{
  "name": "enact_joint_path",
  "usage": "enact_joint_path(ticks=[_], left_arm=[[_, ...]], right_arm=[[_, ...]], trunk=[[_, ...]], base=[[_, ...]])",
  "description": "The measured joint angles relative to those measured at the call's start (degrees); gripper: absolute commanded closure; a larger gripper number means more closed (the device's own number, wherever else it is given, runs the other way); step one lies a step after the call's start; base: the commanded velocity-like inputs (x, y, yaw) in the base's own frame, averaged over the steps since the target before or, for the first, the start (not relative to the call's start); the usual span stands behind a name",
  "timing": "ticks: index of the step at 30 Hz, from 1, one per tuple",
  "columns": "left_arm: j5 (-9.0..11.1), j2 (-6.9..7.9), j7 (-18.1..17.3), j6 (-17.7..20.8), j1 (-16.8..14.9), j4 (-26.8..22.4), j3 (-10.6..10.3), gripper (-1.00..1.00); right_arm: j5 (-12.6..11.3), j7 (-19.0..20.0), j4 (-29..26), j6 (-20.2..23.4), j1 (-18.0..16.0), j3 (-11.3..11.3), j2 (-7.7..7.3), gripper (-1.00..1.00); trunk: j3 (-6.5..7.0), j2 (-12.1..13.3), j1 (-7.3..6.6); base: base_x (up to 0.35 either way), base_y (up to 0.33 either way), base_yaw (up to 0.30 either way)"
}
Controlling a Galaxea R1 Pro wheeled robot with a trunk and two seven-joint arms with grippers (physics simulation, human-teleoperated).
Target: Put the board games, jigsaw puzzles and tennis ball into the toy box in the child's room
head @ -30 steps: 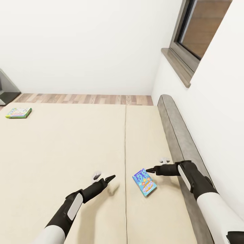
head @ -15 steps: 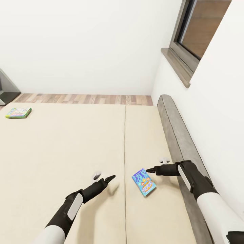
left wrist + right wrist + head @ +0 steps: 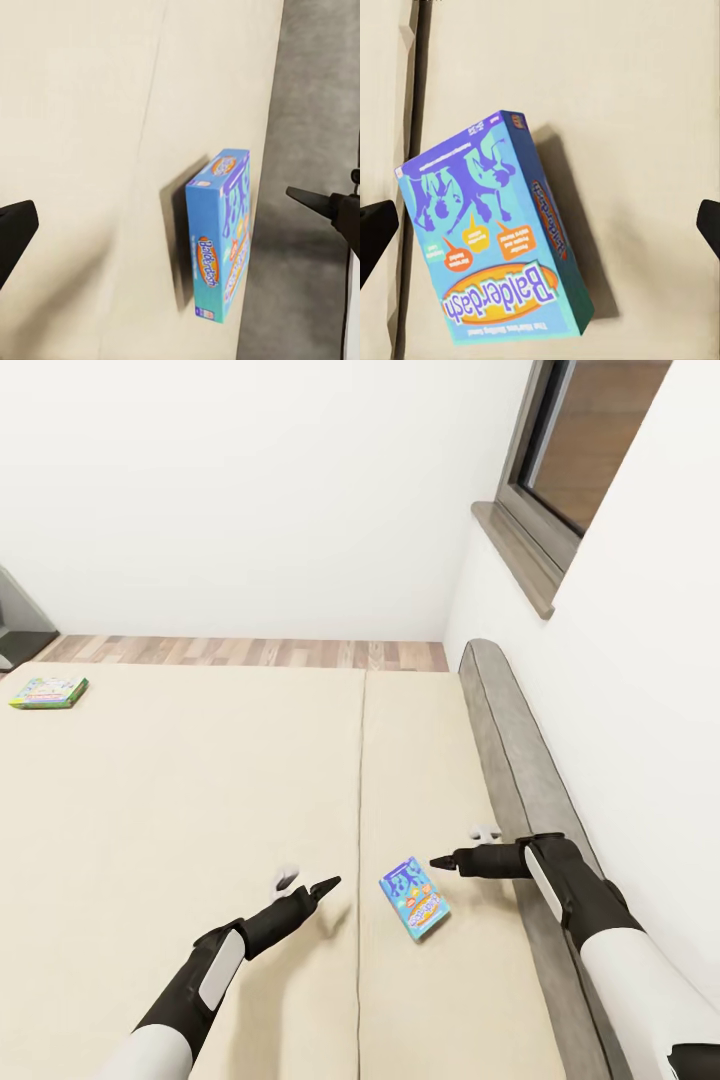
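Note:
A blue Balderdash board game box (image 3: pixel 414 900) lies flat on the beige bed (image 3: pixel 200 780), close to the grey headboard (image 3: pixel 510 760). In the right wrist view the box (image 3: pixel 487 240) sits between my right gripper's wide-apart fingers (image 3: pixel 375 232). My right gripper (image 3: pixel 462 848) hovers open just beyond the box's upper right corner. To the left of the box my left gripper (image 3: pixel 306 882) is open and holds nothing. The left wrist view has the box (image 3: pixel 221 236) ahead of it. A second, green board game (image 3: pixel 48 692) rests at the bed's far left edge.
A mattress seam (image 3: pixel 360 810) runs down the bed just left of the blue box. Wooden floor (image 3: pixel 250 652) and a white wall lie beyond the bed. A window with a sill (image 3: pixel 520 550) is on the right wall. A dark piece of furniture (image 3: pixel 15 625) stands at far left.
The whole picture has shifted slightly to the left, so the camera moved. Both arms keep the same pose and the blue box lies where it was.

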Motion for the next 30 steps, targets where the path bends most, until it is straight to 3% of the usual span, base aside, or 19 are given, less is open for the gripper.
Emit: enact_joint_path(ticks=[30], left_arm=[[-0.01,0.00,0.00,0.00,0.00,0.00,0.03,-1.00]], right_arm=[[-0.04,0.00,-0.42,0.18,0.02,0.01,0.01,-1.00]], trunk=[[0.00,0.00,0.00]], base=[[0.000,-0.005,0.000]])
